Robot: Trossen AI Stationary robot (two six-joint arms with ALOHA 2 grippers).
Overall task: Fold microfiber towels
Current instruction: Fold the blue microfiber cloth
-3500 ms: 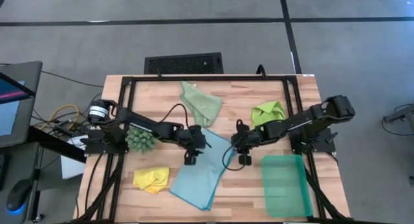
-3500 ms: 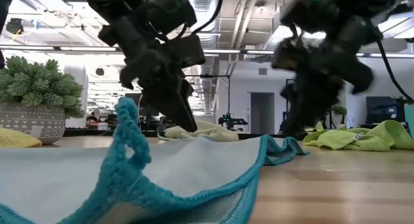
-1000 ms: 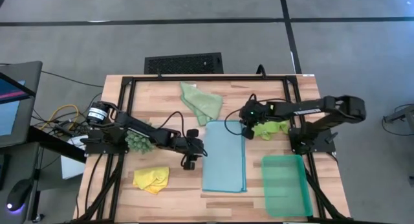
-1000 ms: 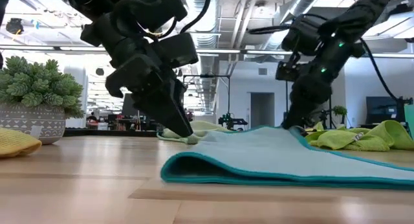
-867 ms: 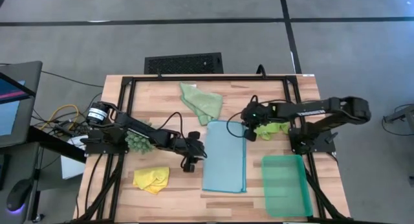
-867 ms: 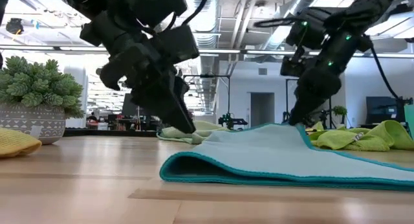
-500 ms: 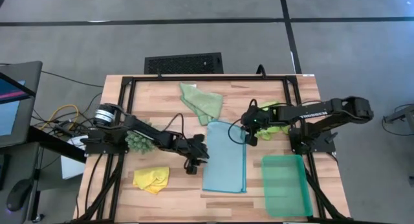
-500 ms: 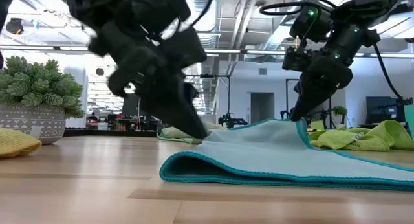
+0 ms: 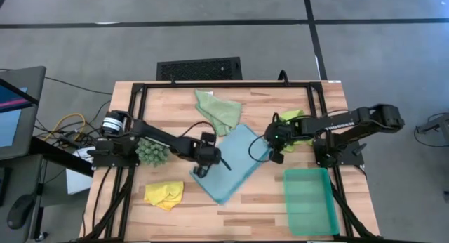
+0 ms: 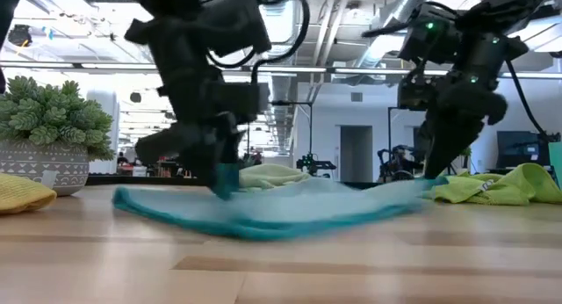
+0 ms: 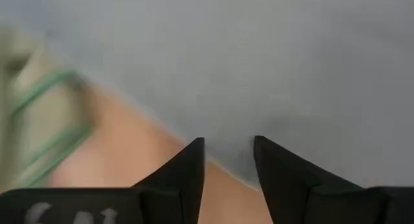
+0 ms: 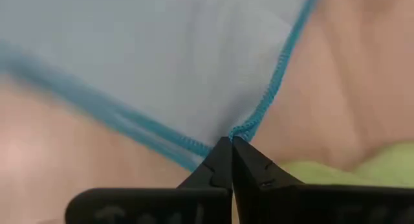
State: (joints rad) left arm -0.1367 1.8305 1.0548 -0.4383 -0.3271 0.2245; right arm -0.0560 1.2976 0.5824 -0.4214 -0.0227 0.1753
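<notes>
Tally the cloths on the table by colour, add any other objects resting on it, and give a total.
Light blue towel: 1
Pale sage green towel: 1
Lime green towel: 1
Yellow towel: 1
Potted spiky green plant: 1
Teal plastic tray: 1
Total: 6 things, 4 of them towels

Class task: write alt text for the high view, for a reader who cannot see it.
Seen from above, two dark robot arms work a light blue towel lying askew mid-table: the left gripper at its left edge, the right gripper pinching its right corner. Sage, lime and yellow towels lie around it.
</notes>
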